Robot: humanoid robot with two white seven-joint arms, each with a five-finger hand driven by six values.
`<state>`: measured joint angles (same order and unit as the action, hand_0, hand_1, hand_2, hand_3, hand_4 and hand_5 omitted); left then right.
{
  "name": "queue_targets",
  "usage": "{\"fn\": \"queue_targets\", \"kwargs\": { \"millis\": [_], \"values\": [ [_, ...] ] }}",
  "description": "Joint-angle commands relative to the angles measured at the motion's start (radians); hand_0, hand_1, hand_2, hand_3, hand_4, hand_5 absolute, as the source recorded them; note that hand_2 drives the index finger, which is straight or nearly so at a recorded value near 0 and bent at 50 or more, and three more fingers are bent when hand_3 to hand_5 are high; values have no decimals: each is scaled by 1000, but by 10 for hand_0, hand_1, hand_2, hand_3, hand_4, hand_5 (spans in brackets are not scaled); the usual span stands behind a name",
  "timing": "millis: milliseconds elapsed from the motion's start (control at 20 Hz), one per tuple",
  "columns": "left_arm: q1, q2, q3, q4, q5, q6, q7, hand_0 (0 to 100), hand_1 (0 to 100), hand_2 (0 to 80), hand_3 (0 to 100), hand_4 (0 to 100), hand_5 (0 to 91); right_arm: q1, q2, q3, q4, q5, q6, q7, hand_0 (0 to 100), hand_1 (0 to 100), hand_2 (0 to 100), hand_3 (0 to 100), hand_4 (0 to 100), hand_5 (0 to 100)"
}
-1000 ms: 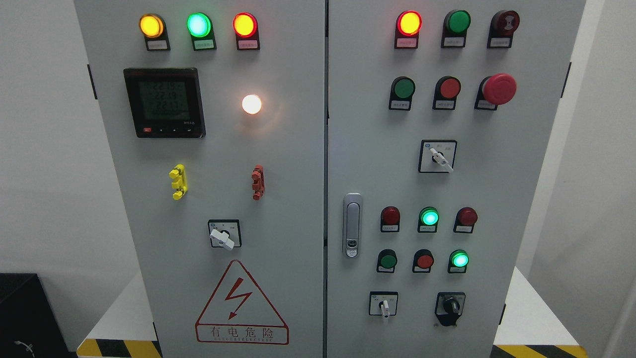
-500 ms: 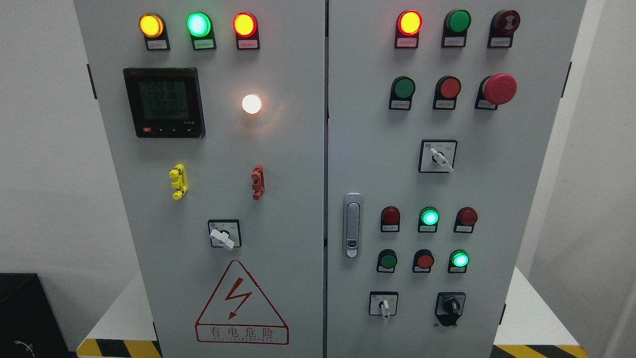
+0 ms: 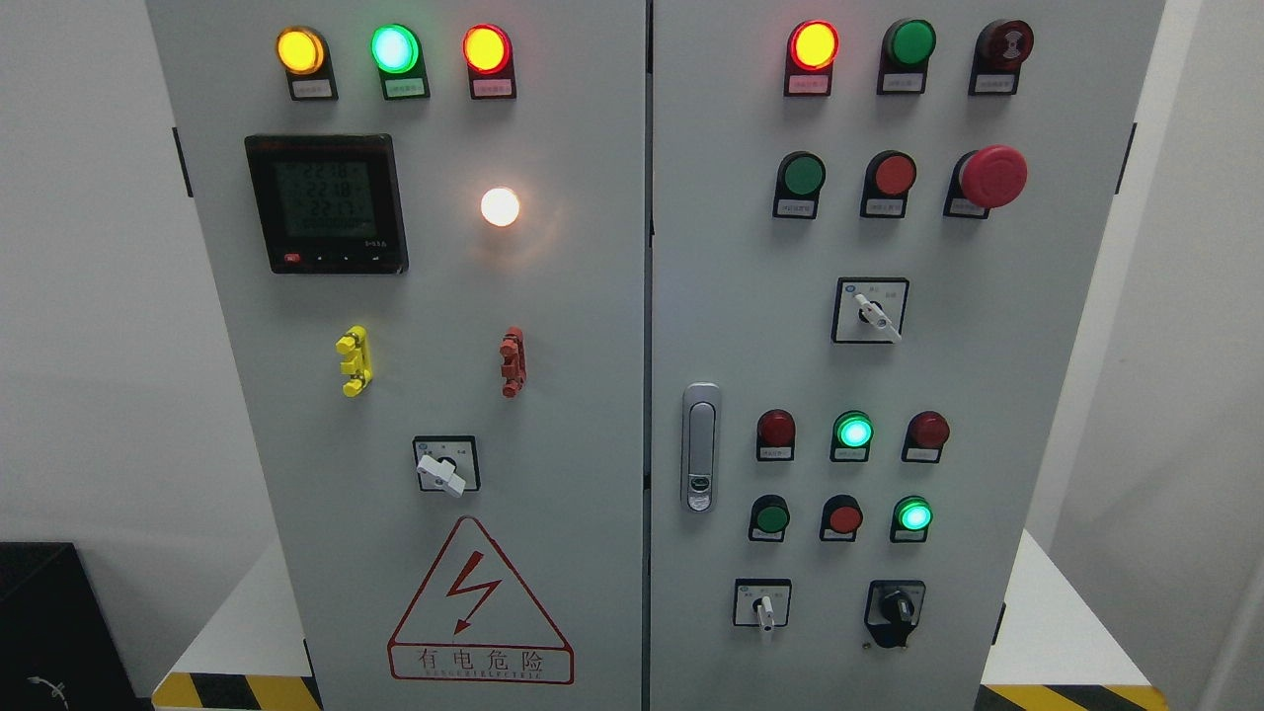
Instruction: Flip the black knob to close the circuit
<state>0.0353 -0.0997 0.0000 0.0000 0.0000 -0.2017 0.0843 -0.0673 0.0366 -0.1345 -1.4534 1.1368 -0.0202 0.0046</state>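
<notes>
Black rotary knob (image 3: pixel 897 604) is sitting at the lower right of the right door of the grey metal cabinet (image 3: pixel 592 296), its pointer tilting up and to the left. Neither of our hands is showing in the head view, so we cannot tell how open they are or whether they are holding anything; nothing is touching the knob.

Just left of it we are seeing a white-handled selector switch on a square black plate (image 3: pixel 762 605), handle pointing down. Above the pair, two rows of three round lamps and buttons are sitting, and a green lamp in the upper row (image 3: pixel 853 432) and a green lamp at the right end of the lower row (image 3: pixel 914 515) are glowing. Left of those, a silver door latch (image 3: pixel 700 446) is standing upright near the seam between the doors.

Higher up, another white-handled selector (image 3: pixel 871 311) is pointing down-right, and a red mushroom stop button (image 3: pixel 992 177) is sticking out near the right edge.

On the left door we are noting a black digital meter (image 3: pixel 327 203), a lit white lamp (image 3: pixel 500 206) and a red triangular electric-hazard sign (image 3: pixel 480 602).
</notes>
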Motion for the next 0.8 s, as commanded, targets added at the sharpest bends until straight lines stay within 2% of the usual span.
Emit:
{"fn": "queue_targets", "kwargs": {
  "millis": [0, 150, 350, 750],
  "values": [
    [0, 0, -20, 21, -21, 1, 0, 0, 0, 0, 0, 0, 0, -54, 9, -10, -50, 24, 20, 8, 0, 0, 798, 928, 719, 729],
    [0, 0, -21, 21, -20, 1, 0, 0, 0, 0, 0, 0, 0, -66, 3, -8, -62, 27, 26, 11, 0, 0, 796, 927, 719, 729],
    [0, 0, -20, 21, -21, -1, 0, 0, 0, 0, 0, 0, 0, -68, -30, -8, -102, 44, 60, 48, 0, 0, 795, 926, 719, 728],
    [0, 0, -20, 21, -21, -1, 0, 0, 0, 0, 0, 0, 0, -65, -31, -7, -180, 69, 97, 98, 0, 0, 792, 925, 719, 727]
  ]
}}
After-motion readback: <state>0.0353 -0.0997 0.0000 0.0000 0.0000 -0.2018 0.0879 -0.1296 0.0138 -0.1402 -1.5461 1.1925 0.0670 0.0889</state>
